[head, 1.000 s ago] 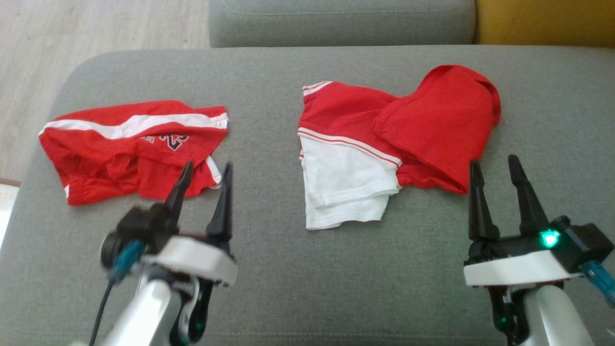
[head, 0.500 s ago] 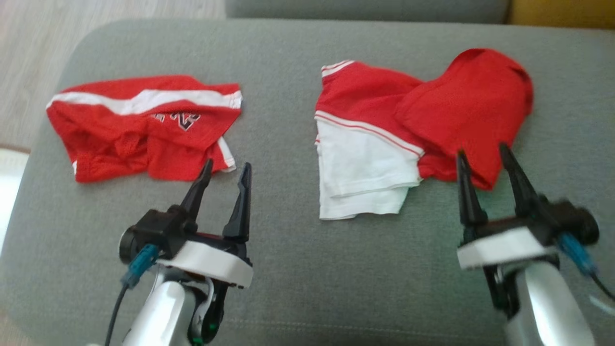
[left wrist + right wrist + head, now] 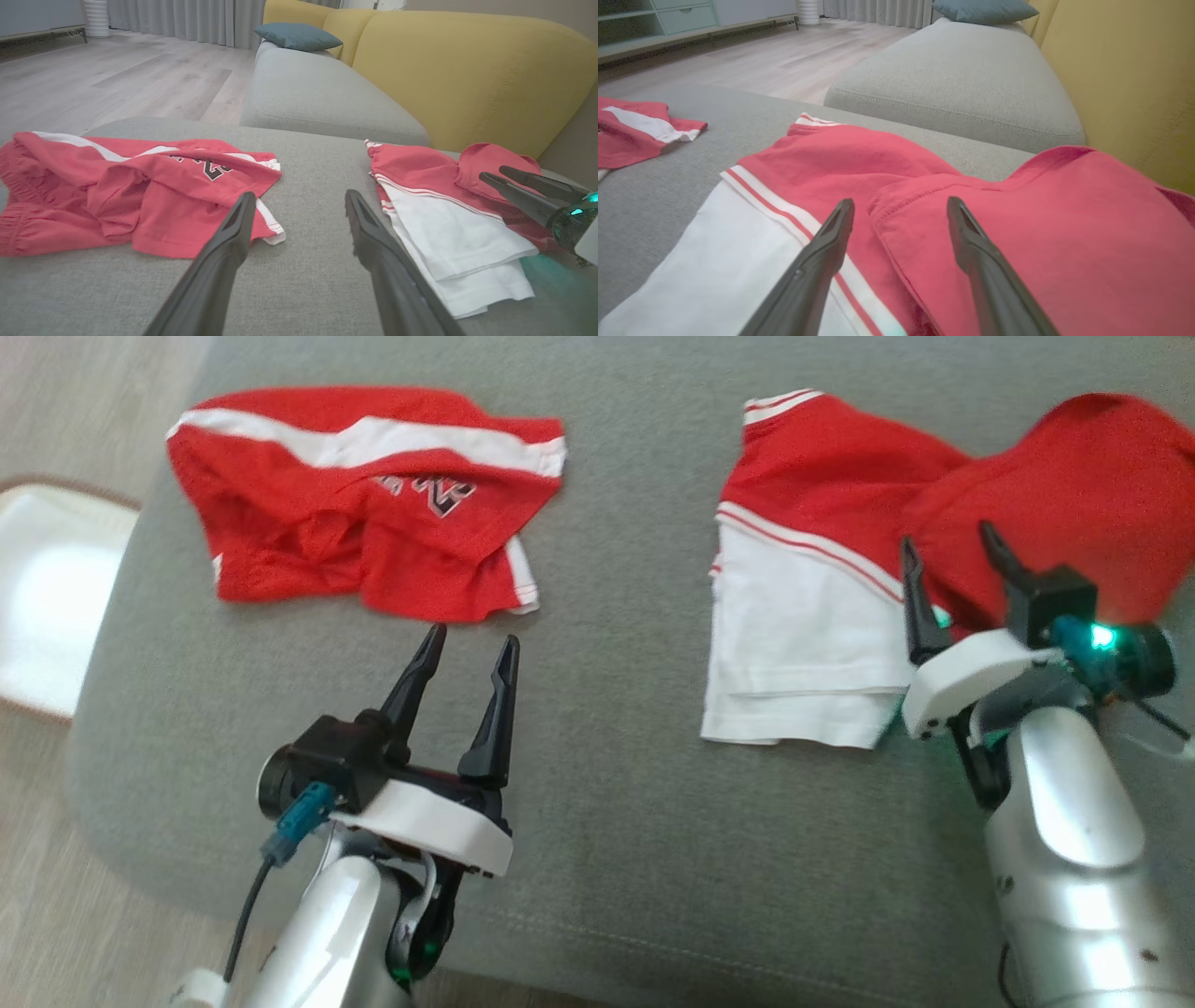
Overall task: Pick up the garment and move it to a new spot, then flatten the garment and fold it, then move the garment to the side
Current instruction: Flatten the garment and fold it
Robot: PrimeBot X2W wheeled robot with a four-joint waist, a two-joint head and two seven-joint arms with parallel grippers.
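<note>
seems to be at the very beginning of the task. on the grey cushion (image 3: 616, 784) two pieces of clothing, well apart: crumpled red shorts (image 3: 364, 513) with a white stripe at the robot's left, and a red and white garment (image 3: 812, 569) at its right, bunched up, with a loose red part lying over its far right end. hard to say for sure the one meant by the task; probably the red and white garment, because of the right gripper (image 3: 947, 536) above its near side, at the border of white and red. jaws of this gripper wide apart and holding nothing; in the right wrist view pointing low along the red fabric, contact with it not possible to judge. left gripper (image 3: 472, 637) also with jaws spread and empty, over bare cushion just beside the hem of the shorts. nothing lifted, nothing flattened, nothing folded so far. left to do, by this judgement: closing on the cloth, carrying to a new spot, spreading flat, folding, and then moving aside.
</note>
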